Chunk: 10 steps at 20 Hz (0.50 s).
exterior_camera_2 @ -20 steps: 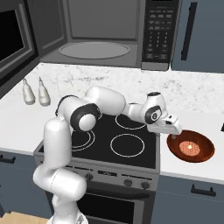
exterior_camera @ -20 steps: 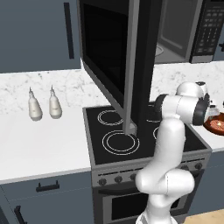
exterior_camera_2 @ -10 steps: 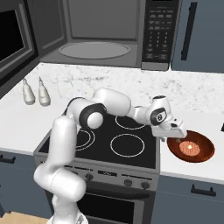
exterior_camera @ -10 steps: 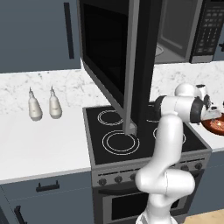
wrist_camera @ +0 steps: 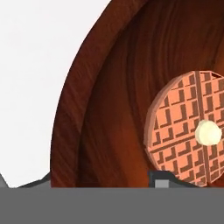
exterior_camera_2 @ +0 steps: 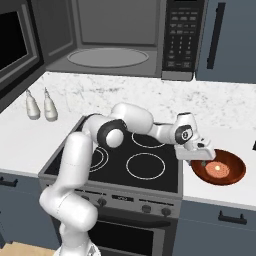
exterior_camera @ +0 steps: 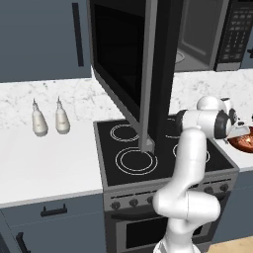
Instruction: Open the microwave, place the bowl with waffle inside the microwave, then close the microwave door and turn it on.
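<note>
The microwave door (exterior_camera: pixel 129 74) stands swung wide, so the opening step looks done; loading, closing and starting remain. The gripper (exterior_camera_2: pixel 204 159) is down at the near rim of the bowl (exterior_camera_2: pixel 225 171), which sits on the white counter (exterior_camera_2: pixel 240 195) beside the stove (exterior_camera_2: pixel 125 165). The waffle (wrist_camera: pixel 192 131) lies just ahead of the fingertips (wrist_camera: pixel 161 179). One finger seems inside the rim; whether the jaws already pinch it, I cannot tell.

Hand view's edges crop the bowl (wrist_camera: pixel 100 109) and waffle (wrist_camera: pixel 183 131).
</note>
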Motion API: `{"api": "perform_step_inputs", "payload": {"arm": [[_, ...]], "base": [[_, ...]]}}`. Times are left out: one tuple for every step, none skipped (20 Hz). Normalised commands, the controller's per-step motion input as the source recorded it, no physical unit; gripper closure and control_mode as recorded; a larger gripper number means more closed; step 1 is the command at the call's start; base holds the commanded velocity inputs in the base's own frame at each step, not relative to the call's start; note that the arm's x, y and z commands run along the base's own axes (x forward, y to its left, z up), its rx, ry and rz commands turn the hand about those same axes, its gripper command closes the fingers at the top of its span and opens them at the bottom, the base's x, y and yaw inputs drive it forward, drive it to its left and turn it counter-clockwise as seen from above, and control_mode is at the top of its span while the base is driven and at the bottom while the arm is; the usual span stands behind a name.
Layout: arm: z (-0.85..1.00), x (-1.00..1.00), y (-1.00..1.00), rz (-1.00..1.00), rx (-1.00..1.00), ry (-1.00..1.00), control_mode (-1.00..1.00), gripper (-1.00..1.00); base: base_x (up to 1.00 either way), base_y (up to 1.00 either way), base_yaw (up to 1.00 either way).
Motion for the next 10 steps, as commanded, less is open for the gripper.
{"api": "perform_step_inputs", "payload": {"arm": [[-0.14, 0.0, -0.16, 0.0, 0.0, 0.02, -1.0, 1.0], [-0.14, 0.0, -0.15, 0.0, 0.0, 0.01, -1.0, 1.0], [-0.12, 0.0, -0.16, 0.0, 0.0, 0.01, -1.0, 1.0], [-0.06, 0.0, -0.11, 0.0, 0.0, 0.0, -1.0, 1.0], [0.0, 0.0, -0.06, 0.0, 0.0, 0.0, -1.0, 1.0], [0.0, 0.0, 0.0, 0.0, 0.0, 0.0, -1.0, 1.0], [0.0, 0.0, -0.04, 0.0, 0.01, 0.0, -1.0, 1.0], [0.0, 0.0, -0.07, 0.0, 0.0, 0.0, -1.0, 1.0], [0.0, 0.0, -0.09, 0.0, 0.03, 0.0, -1.0, 1.0], [0.0, -0.19, -0.2, 0.0, 0.06, 0.0, -1.0, 1.0]], "base": [[0.0, 0.0, 0.0], [0.0, 0.0, 0.0], [0.0, 0.0, 0.0], [0.0, 0.0, 0.0], [0.0, 0.0, 0.0], [0.0, 0.0, 0.0], [0.0, 0.0, 0.0], [0.0, 0.0, 0.0], [0.0, 0.0, 0.0], [0.0, 0.0, 0.0]]}}
